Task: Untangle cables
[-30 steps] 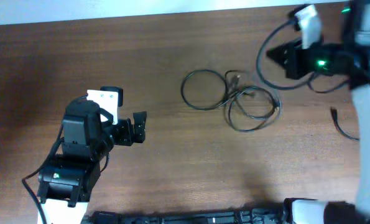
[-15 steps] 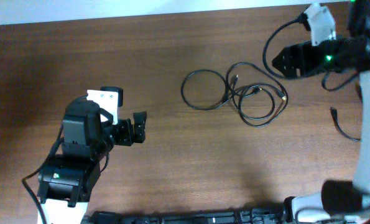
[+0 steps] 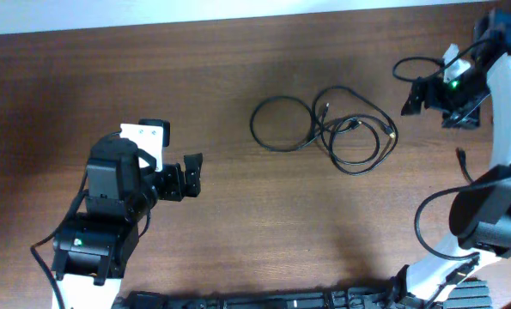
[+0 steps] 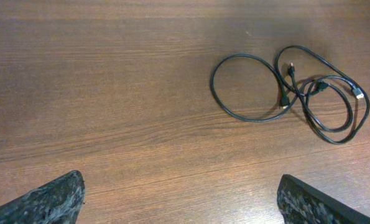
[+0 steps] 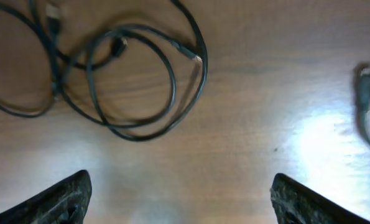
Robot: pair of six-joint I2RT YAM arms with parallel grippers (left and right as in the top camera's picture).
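The cables (image 3: 324, 130) are thin black cords lying on the brown table in overlapping loops, with one round loop on the left and a tangle of loops and small plugs on the right. In the left wrist view the cables (image 4: 283, 101) lie far ahead at upper right. In the right wrist view the cables (image 5: 174, 87) sit just ahead at upper left. My left gripper (image 3: 194, 175) (image 4: 181, 188) is open and empty, well to the left of the bundle. Off the bundle's right end, my right gripper (image 3: 412, 97) (image 5: 181, 182) is open with only bare table between its fingers.
Another black cord with a plug end (image 3: 466, 168) (image 5: 365, 93) lies alone near the right table edge, under my right arm. A black bar (image 3: 281, 301) runs along the front edge. The table's back edge (image 3: 238, 19) is well behind the bundle.
My right gripper has opened and drawn back to the right, away from the bundle. The right-hand loops shifted and spread a little. The left arm has not moved.
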